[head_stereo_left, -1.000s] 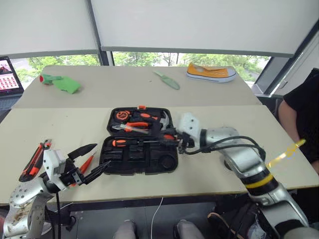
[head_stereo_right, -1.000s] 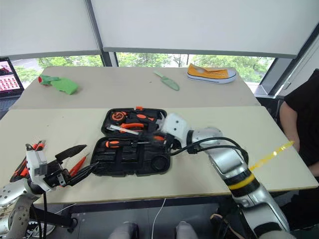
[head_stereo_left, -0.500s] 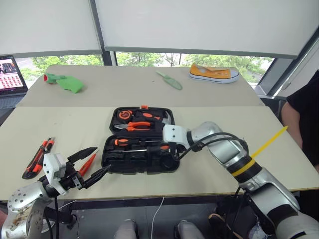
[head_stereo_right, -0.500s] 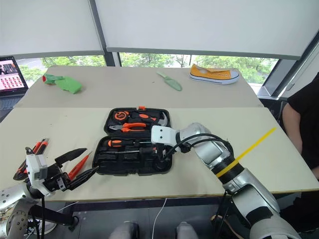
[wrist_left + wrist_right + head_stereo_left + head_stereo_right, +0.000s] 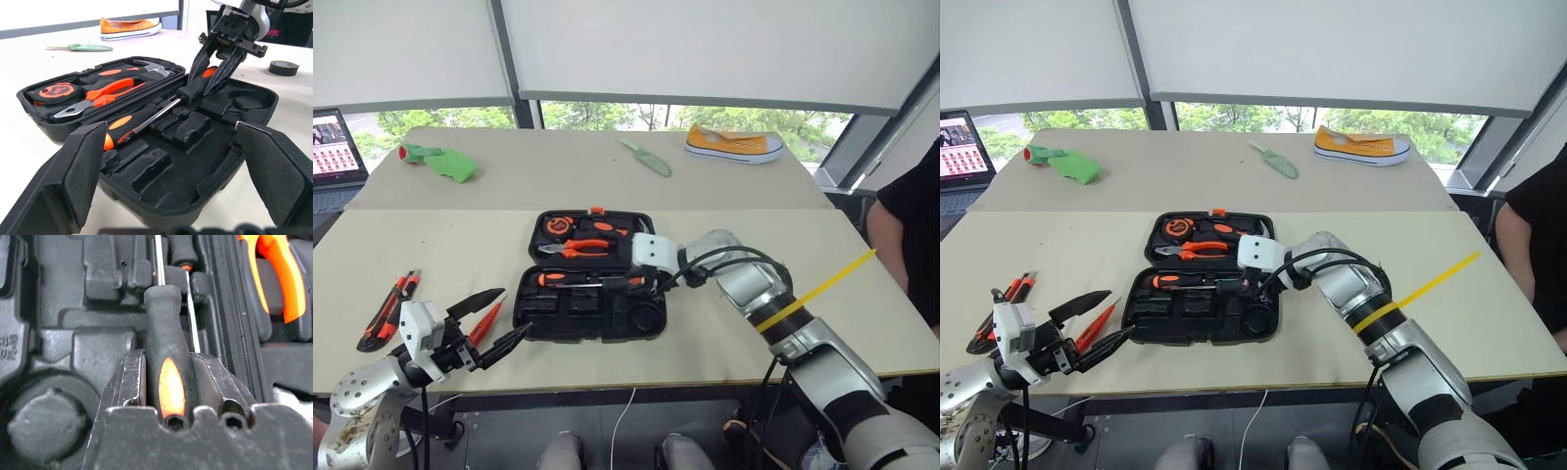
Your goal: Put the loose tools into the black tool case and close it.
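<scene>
The black-handled, orange-inset metal-shaft screwdriver [image 5: 195, 88] had come down into the open black plastic tool case [image 5: 592, 318], right gripper [image 5: 217, 78] still clamped on its handle, so it looked nearly seated. Left gripper [image 5: 494, 318] hung wide open and empty near the slim orange screwdriver [image 5: 481, 323] and orange-black utility knife [image 5: 386, 311] waiting on the beige table [image 5: 440, 255], bright windows behind.

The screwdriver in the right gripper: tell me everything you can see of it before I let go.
The screwdriver has a black, rubbery-looking handle with an orange inlay and a thin bright metal shaft. The right gripper is shut on its handle, one finger on each side. It lies slanted over the front half of the open black tool case, with the shaft running toward a second screwdriver already seated there. Whether it sits fully in a recess I cannot tell.
</scene>
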